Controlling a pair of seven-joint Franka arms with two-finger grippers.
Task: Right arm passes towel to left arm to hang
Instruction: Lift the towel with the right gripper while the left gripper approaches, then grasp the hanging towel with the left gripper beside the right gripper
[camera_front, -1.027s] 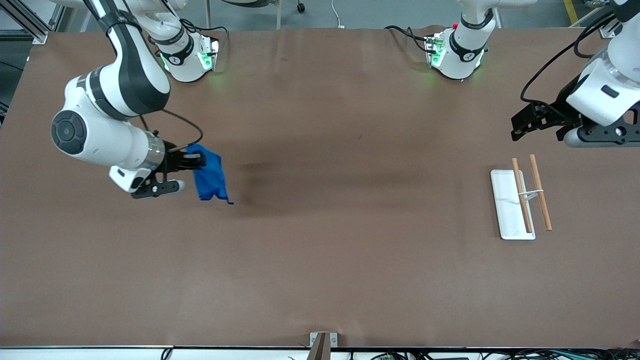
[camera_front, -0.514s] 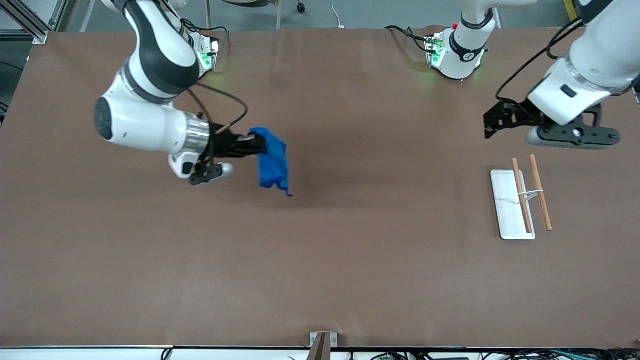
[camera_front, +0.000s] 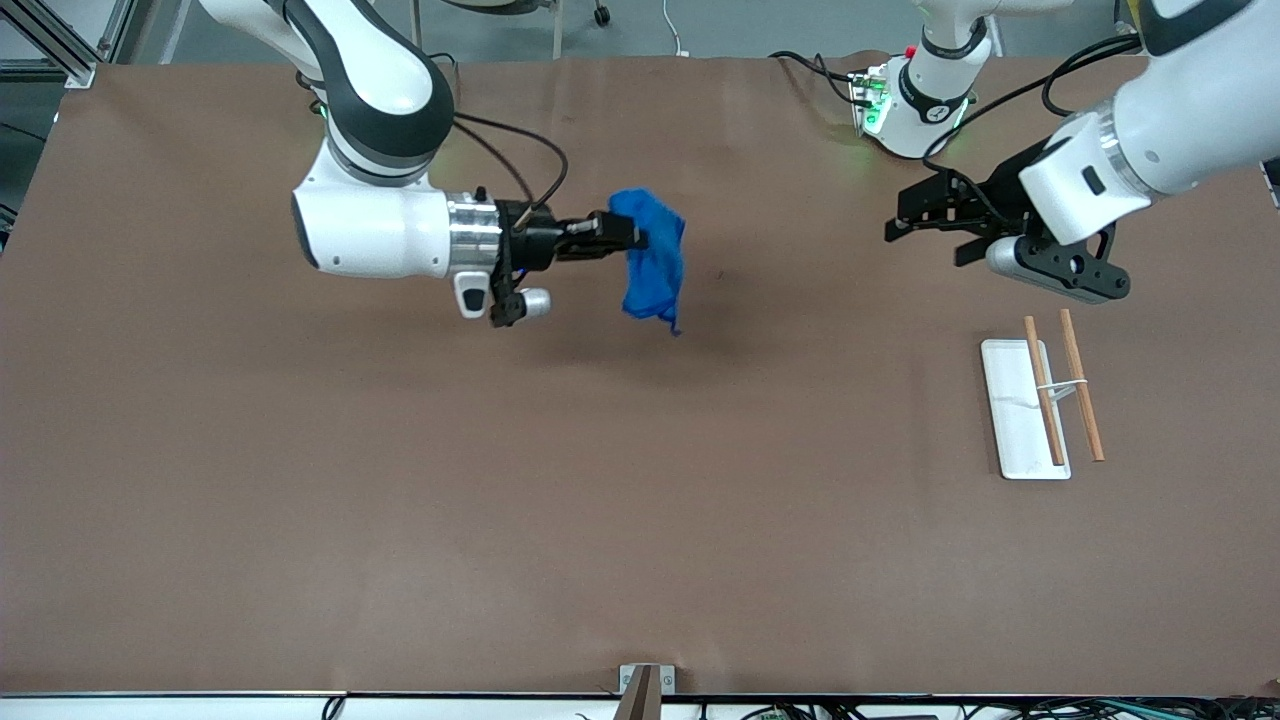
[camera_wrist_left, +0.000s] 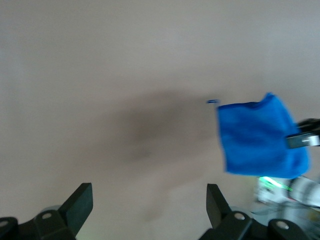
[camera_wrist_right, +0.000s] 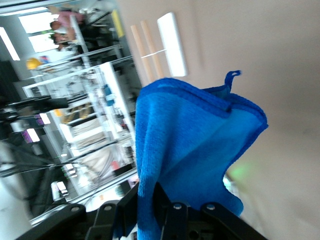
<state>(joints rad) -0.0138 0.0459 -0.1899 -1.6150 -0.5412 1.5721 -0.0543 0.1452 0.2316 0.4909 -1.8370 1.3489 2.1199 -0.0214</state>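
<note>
My right gripper (camera_front: 628, 232) is shut on the upper edge of the blue towel (camera_front: 655, 255), which hangs in the air over the middle of the table. The right wrist view shows the towel (camera_wrist_right: 195, 150) pinched between the jaws, its loop tag (camera_wrist_right: 232, 76) sticking out at one corner. My left gripper (camera_front: 900, 222) is open and empty, in the air over the table toward the left arm's end, pointing at the towel with a gap between them. The left wrist view shows the towel (camera_wrist_left: 260, 137) ahead, apart from the open fingers (camera_wrist_left: 80, 200).
A white tray-like base (camera_front: 1010, 420) with two wooden rods (camera_front: 1082, 397) lies on the brown table toward the left arm's end, nearer to the front camera than the left gripper. It also shows in the right wrist view (camera_wrist_right: 171, 44).
My right gripper has carried the towel from the right arm's end toward the table's middle. My left gripper has swung toward the middle, closer to the towel.
</note>
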